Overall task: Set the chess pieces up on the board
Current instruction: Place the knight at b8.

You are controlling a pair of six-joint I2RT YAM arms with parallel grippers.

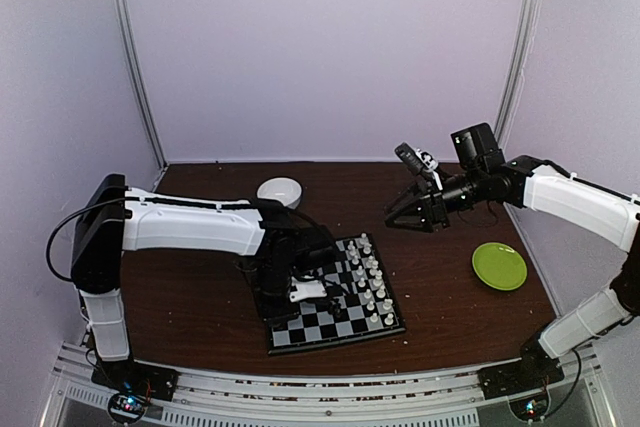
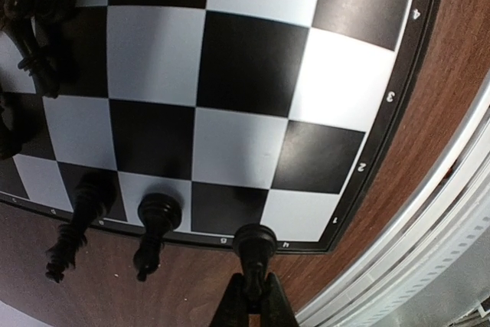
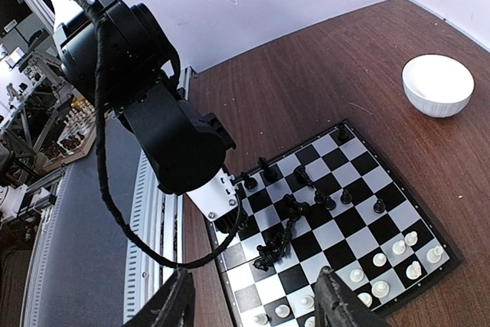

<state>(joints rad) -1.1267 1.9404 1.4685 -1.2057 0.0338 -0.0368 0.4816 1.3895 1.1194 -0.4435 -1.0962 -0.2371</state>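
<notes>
The board [image 1: 322, 325] lies at the table's near middle. White chess pieces [image 1: 372, 282] stand in two columns along its right side. My left gripper [image 2: 254, 276] is shut on a black piece [image 2: 256, 241] whose base sits at the board's [image 2: 245, 59] rim by the near-left corner. Two more black pieces [image 2: 157, 216] stand beside it on the edge row. In the right wrist view, black pieces [image 3: 283, 244] lie heaped mid-board and others stand scattered. My right gripper [image 1: 402, 215] hangs open and empty above the table, right of the board's far corner.
A white bowl [image 1: 279, 192] sits behind the board at the left. A green plate [image 1: 499, 266] lies to the board's right. The metal rail [image 2: 429, 243] runs close past the board's near-left corner. The left arm [image 3: 168, 135] covers the board's left edge.
</notes>
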